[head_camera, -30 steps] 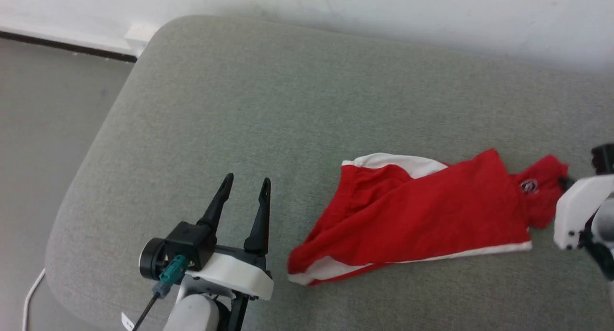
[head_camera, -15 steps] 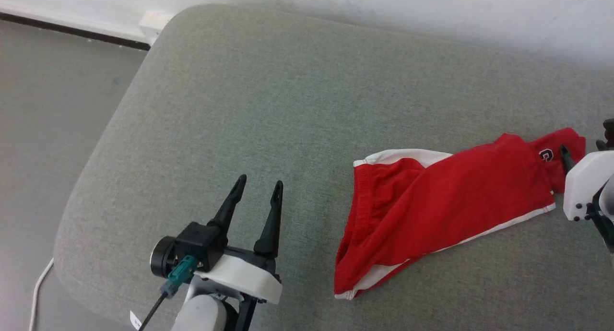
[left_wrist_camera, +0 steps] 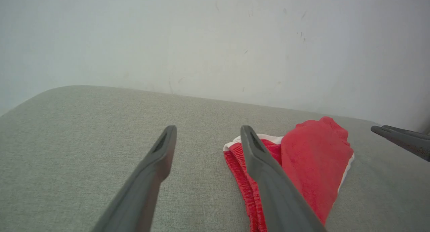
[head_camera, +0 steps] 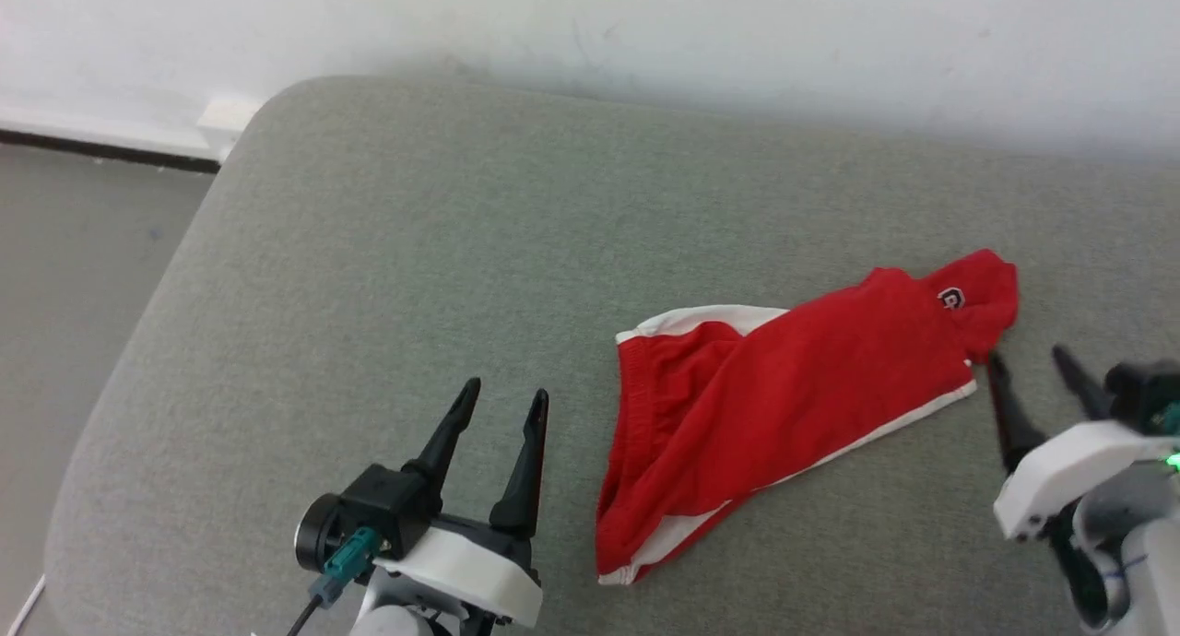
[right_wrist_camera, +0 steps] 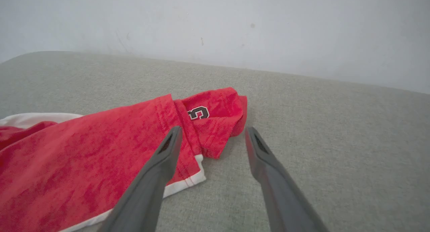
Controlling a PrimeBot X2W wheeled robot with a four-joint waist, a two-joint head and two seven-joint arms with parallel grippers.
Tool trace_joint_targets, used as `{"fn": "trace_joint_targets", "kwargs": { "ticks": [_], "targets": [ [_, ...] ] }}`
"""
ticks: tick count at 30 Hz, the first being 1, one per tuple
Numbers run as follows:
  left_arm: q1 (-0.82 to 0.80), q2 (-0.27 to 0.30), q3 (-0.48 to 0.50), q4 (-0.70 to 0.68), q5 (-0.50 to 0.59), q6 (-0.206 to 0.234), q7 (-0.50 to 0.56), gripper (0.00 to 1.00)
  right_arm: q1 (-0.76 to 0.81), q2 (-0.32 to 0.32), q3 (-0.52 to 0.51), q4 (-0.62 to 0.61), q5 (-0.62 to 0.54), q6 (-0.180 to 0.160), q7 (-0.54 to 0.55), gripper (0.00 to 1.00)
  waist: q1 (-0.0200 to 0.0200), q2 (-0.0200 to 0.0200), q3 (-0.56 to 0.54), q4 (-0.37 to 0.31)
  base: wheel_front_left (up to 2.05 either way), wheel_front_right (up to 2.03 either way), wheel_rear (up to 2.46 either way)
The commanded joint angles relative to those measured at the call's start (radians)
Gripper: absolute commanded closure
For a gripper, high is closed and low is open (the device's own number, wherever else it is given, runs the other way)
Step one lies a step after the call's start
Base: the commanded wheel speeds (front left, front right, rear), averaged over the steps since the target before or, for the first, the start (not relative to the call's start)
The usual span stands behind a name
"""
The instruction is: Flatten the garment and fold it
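Grey-green woven fabric covers a broad cushion (head_camera: 415, 249) with a rounded far-left corner, set against a plain white wall (head_camera: 645, 18) marked by a few faint scuffs. Left of the cushion is a bare grey floor (head_camera: 74, 267). A white skirting board (head_camera: 101, 122) with a dark line under it runs along the foot of the wall. A thin white cable (head_camera: 23, 608) shows at the lower left edge, beside the cushion.

Red shorts (head_camera: 784, 406) lie on the right half of the cushion, away from the wall, rumpled and partly doubled over rather than spread flat. Their gathered waistband (head_camera: 636, 415) faces left, with a white stripe (head_camera: 701, 321) along the far edge and a white-trimmed hem (head_camera: 885, 429) along the near one. The far right end is folded into a small flap carrying a black-and-white print (head_camera: 950, 298), too little of it showing to read in full.

The left gripper (head_camera: 507, 389) is poised over bare cushion, to the left of the waistband and apart from it, jaws spread and holding nothing. The right gripper (head_camera: 1027, 355) sits just beside the flap end of the shorts, its jaws likewise wide apart and empty. In the right wrist view, bare cushion shows in the gap between its fingers, with the hem corner next to the left one.
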State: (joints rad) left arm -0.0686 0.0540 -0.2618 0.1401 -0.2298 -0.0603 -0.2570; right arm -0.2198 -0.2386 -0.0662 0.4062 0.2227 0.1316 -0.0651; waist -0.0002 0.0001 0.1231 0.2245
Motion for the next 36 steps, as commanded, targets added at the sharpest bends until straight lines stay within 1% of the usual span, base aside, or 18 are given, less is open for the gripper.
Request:
{"fn": "trace_joint_targets", "kwargs": {
  "ticks": [1,6,8,12,13,17,19,25,30,31,32,33,36],
  "targets": [
    [0.011,-0.004,0.004,0.0,0.003,-0.004,-0.005,0.0,0.031,0.01,0.017,-0.034,0.008,-0.001,0.03,0.0,0.0002,-0.0001,-0.019,-0.033,0.0,0.0,0.0],
    [0.008,-0.004,0.005,0.005,0.01,-0.012,-0.005,0.0,0.072,0.033,0.036,-0.138,0.021,-0.001,0.219,0.0,0.0002,-0.0001,-0.006,-0.051,0.0,0.0,0.0],
    [0.004,-0.004,0.002,0.01,0.01,-0.014,-0.005,0.0,0.059,0.045,0.027,-0.15,0.014,-0.001,0.3,0.0,0.0002,-0.0001,0.001,-0.052,0.0,0.0,0.0],
    [-0.01,-0.004,-0.011,0.017,0.007,-0.018,-0.005,0.0,0.011,0.074,-0.001,-0.135,-0.006,-0.001,0.443,0.0,0.0002,-0.0001,0.016,-0.041,0.0,0.0,0.0],
    [-0.01,-0.004,-0.011,0.017,0.007,-0.018,-0.005,0.0,0.011,0.074,-0.001,-0.135,-0.006,-0.001,0.443,0.0,0.0002,-0.0001,0.016,-0.041,0.0,0.0,0.0],
    [-0.022,-0.004,-0.022,0.022,0.002,-0.015,-0.005,0.0,-0.042,0.088,-0.037,-0.093,-0.043,-0.001,0.522,0.0,0.0002,-0.0001,0.027,-0.019,0.0,0.0,0.0],
    [-0.025,-0.004,-0.024,0.023,-0.001,-0.012,-0.005,0.0,-0.065,0.089,-0.051,-0.069,-0.066,-0.001,0.542,0.0,0.0002,-0.0001,0.031,-0.007,0.0,0.0,0.0],
    [-0.033,-0.004,-0.022,0.022,-0.006,-0.007,-0.005,0.0,-0.117,0.083,-0.079,-0.003,-0.113,-0.001,0.554,0.0,0.0002,-0.0001,0.051,0.023,0.0,0.0,0.0],
    [-0.04,-0.004,-0.027,0.015,-0.013,-0.003,-0.005,0.0,-0.134,0.067,-0.067,0.049,-0.132,-0.001,0.57,0.0,0.0002,-0.0001,0.067,0.037,0.0,0.0,0.0],
    [-0.041,-0.004,-0.027,0.014,-0.015,-0.001,-0.005,0.0,-0.135,0.065,-0.063,0.059,-0.134,-0.001,0.576,0.13,0.0002,-0.0001,0.07,0.038,0.0,0.0,0.0],
    [-0.042,-0.004,-0.028,0.014,-0.016,-0.001,-0.005,0.0,-0.135,0.063,-0.056,0.069,-0.134,-0.001,0.584,0.78,0.0002,-0.0001,0.071,0.04,0.0,0.0,0.0],
    [-0.043,-0.004,-0.029,0.013,-0.017,0.0,-0.005,0.0,-0.135,0.063,-0.051,0.076,-0.13,-0.001,0.587,1.0,0.0002,-0.0001,0.073,0.04,0.0,0.0,0.0],
    [-0.043,-0.004,-0.029,0.015,-0.019,0.004,-0.005,0.0,-0.126,0.06,-0.047,0.091,-0.119,-0.001,0.609,1.0,0.0002,-0.0001,0.069,0.038,0.0,0.0,0.0]
  ]
}}
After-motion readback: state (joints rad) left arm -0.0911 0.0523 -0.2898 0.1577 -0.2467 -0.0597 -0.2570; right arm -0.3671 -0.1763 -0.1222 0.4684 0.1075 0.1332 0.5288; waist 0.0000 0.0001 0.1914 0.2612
